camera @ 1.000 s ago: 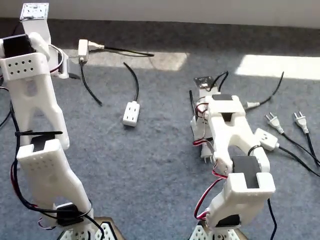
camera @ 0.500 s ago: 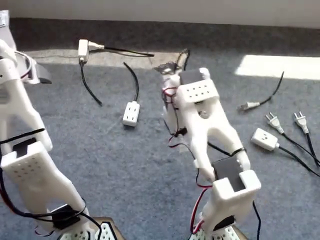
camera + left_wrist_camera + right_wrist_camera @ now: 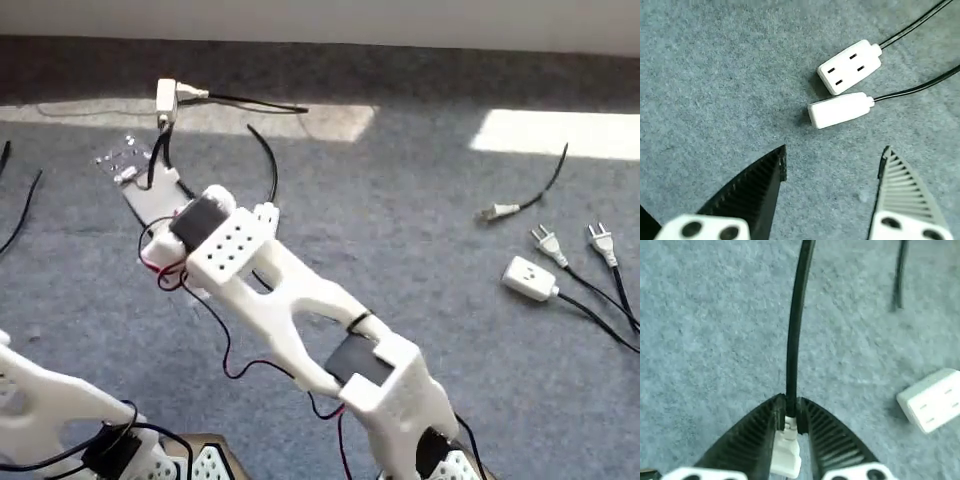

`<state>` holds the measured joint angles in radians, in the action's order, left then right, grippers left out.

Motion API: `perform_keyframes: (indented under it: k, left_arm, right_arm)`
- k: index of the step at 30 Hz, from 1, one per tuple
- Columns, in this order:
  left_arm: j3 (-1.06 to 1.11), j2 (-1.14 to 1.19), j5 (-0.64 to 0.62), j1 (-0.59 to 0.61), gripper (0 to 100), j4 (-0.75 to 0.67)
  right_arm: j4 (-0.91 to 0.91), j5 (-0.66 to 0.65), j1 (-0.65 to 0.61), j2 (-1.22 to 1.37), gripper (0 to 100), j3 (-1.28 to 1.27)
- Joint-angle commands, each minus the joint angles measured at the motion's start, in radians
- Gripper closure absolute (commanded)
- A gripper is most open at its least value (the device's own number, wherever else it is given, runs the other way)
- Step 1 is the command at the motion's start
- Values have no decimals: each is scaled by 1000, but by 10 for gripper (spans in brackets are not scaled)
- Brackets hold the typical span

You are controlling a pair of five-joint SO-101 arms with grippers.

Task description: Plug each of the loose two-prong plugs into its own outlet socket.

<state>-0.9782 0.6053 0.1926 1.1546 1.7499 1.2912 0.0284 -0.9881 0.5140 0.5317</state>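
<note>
I see my right gripper (image 3: 791, 401) clamped on a white plug (image 3: 786, 456), its black ribbed fingers (image 3: 752, 432) pinching where the black cord (image 3: 796, 330) leaves it. The cord runs straight out beyond the gripper over grey carpet (image 3: 705, 330). A white outlet block (image 3: 932, 400), slots showing, lies apart from the gripper; a second cord (image 3: 900, 272) lies farther off.

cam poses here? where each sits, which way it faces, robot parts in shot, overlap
High view: fixed overhead, looking down at the carpet; right arm stretched across, left arm at the edge.
Left wrist view: on left wrist, facing down at a slotted outlet socket and a second white block; left end effector open.
Right wrist view: on right wrist, facing down; right end effector shut on a plug with black cord.
Shared: high and right wrist views both show the right end effector.
</note>
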Motion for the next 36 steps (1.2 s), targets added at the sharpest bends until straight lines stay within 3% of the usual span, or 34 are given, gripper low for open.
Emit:
perform_keyframes:
  k: [1, 5, 12, 16, 20, 28, 36]
  left_arm:
    - [-35, 54, 95, 50, 701, -55]
    - [-35, 90, 97, 51, 700, -69]
    - [-8, 61, 63, -42, 701, 26]
    - [156, -38, -72, -107, 701, 26]
    - [461, -211, -87, -239, 701, 26]
    - [981, -510, -135, -542, 701, 25]
    - [1185, -510, -199, -748, 701, 25]
  right_arm:
    - [-77, 17, -74, 61, 899, 44]
    - [-74, 80, -116, 74, 792, 108]
    - [193, -21, -116, 71, 791, 573]
    - [384, -114, -114, 47, 791, 908]
    - [475, -132, -65, -7, 793, 1127]
    - [475, -114, 265, -225, 793, 974]
    - [472, -120, 562, -591, 793, 414]
